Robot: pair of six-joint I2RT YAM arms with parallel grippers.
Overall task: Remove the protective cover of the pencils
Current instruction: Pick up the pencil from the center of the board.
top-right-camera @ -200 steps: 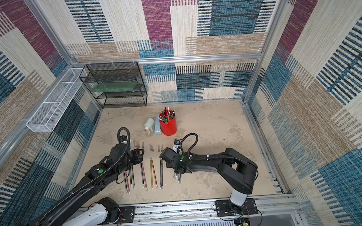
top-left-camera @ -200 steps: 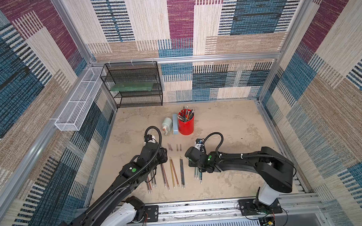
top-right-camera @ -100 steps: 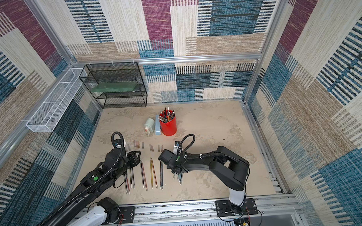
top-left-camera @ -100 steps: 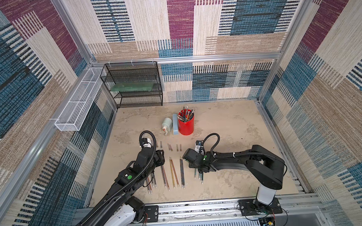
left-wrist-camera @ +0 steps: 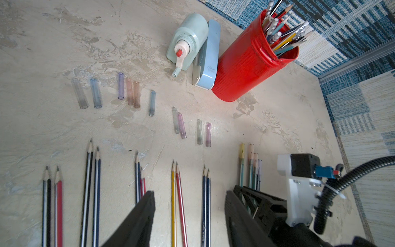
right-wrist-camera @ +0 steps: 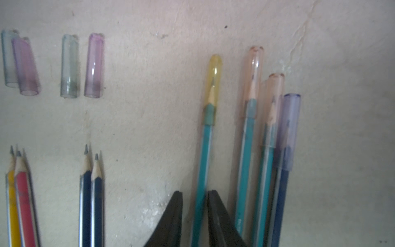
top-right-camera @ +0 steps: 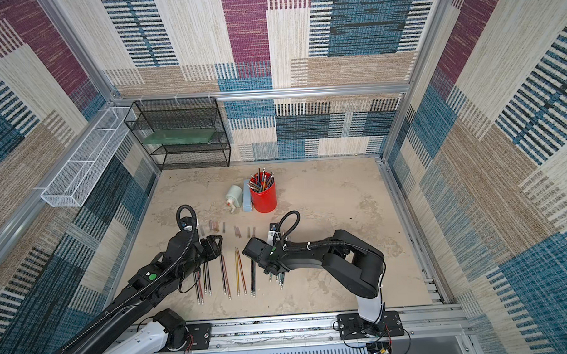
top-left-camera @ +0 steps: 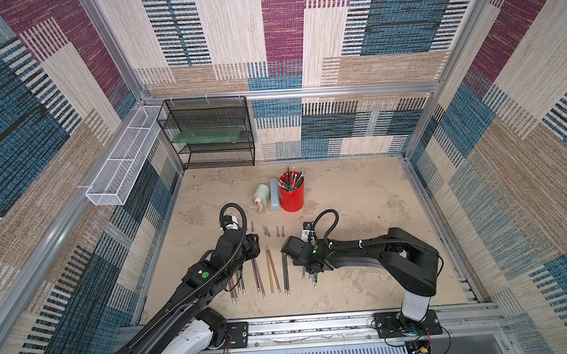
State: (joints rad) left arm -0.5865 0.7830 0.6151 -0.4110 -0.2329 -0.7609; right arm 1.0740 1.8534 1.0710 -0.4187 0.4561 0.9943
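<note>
With the right gripper [right-wrist-camera: 195, 192] set narrow about the teal pencil [right-wrist-camera: 206, 136] lying lower centre in both top views, grip unconfirmed, and the left gripper [left-wrist-camera: 189, 194] wide apart and empty, a loose hold could let the pencil slide when its yellow cap [right-wrist-camera: 213, 79] is pulled.

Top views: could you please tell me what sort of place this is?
Likely a robot test cell: an aluminium frame walled with carpet panels, the left arm and right arm bolted to a rail.
</note>
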